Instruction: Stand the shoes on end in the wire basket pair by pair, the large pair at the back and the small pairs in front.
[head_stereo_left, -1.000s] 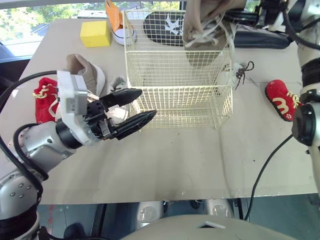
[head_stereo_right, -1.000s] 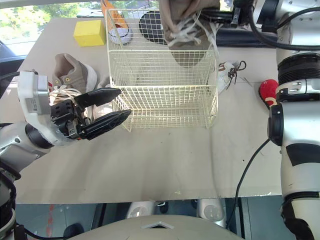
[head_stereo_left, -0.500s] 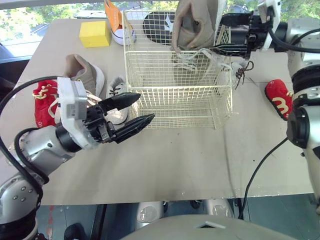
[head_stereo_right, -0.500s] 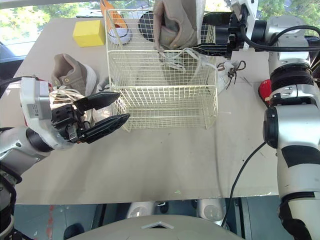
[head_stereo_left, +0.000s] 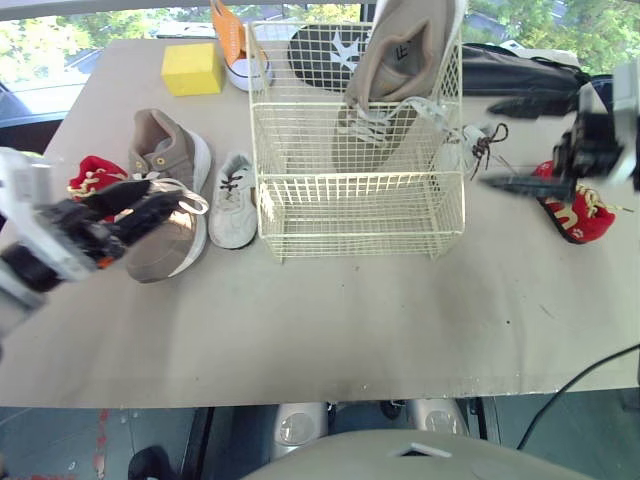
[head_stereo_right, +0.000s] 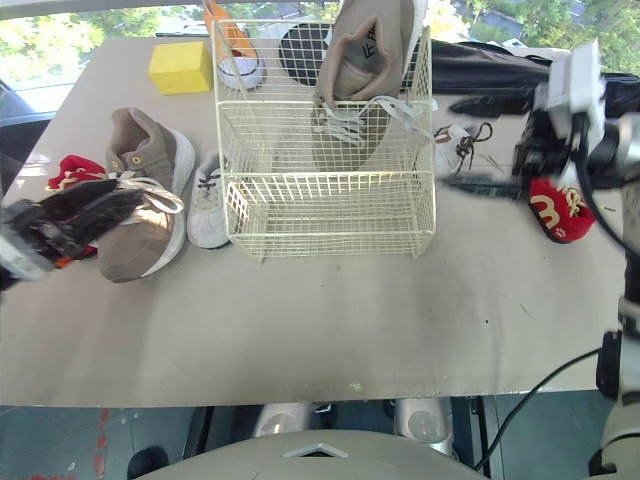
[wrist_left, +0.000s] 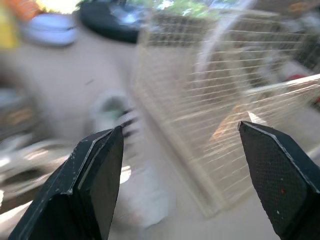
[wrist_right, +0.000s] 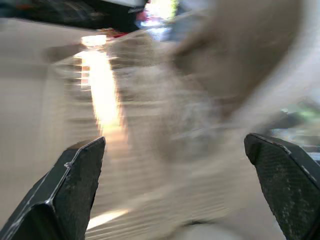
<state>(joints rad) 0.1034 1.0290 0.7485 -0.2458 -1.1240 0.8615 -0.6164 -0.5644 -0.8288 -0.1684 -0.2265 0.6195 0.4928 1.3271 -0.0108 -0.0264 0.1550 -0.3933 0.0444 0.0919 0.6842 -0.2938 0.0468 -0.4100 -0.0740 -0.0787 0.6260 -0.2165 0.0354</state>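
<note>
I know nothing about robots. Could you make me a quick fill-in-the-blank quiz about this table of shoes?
1. The wire basket holds just ____ shoe, a tan sneaker standing on end.
2. The block at the table's far corner is coloured ____.
3. The left gripper and the right gripper both have their fingers ____.

Missing words: one; yellow; open.

Shoe (head_stereo_left: 400, 70) in basket (head_stereo_left: 360, 215) — mate (head_stereo_left: 165, 195) left
</note>
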